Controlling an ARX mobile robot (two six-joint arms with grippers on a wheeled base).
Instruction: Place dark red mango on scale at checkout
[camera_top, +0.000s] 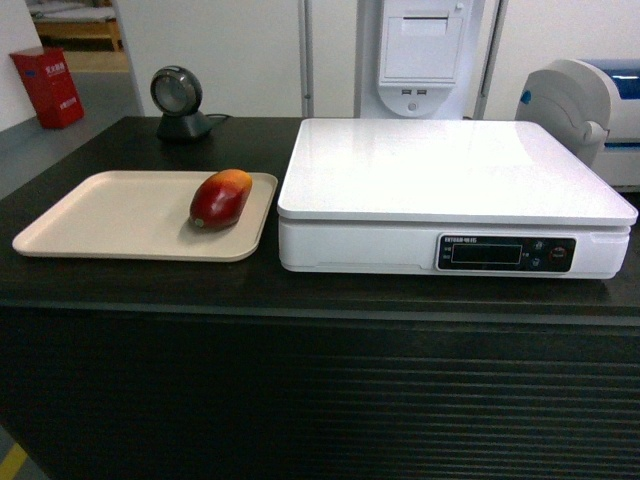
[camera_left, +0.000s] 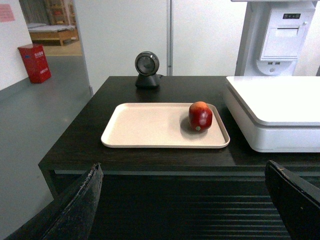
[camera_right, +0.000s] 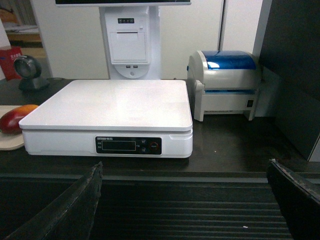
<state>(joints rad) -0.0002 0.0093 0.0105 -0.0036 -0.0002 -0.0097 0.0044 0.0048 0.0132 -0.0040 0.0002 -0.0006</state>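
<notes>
Grippers hang in front of the checkout (camera_top: 300, 400), each seen only in its own wrist view. The left gripper (camera_left: 185, 210) is wide open and holds nothing. The right gripper (camera_right: 185, 210) is wide open and empty too. The dark red mango (camera_top: 220, 198) lies on the beige tray (camera_top: 110, 215), just left of the white scale (camera_top: 450, 180). A small black scanner (camera_top: 178, 102) stands behind the tray.

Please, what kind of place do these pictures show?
Most likely a shop checkout, perhaps a mock-up. A white electronic scale stands on a long black counter, a round barcode scanner sits at the back, and a label printer stands beside the scale. A dark red mango lies on a beige tray.
</notes>
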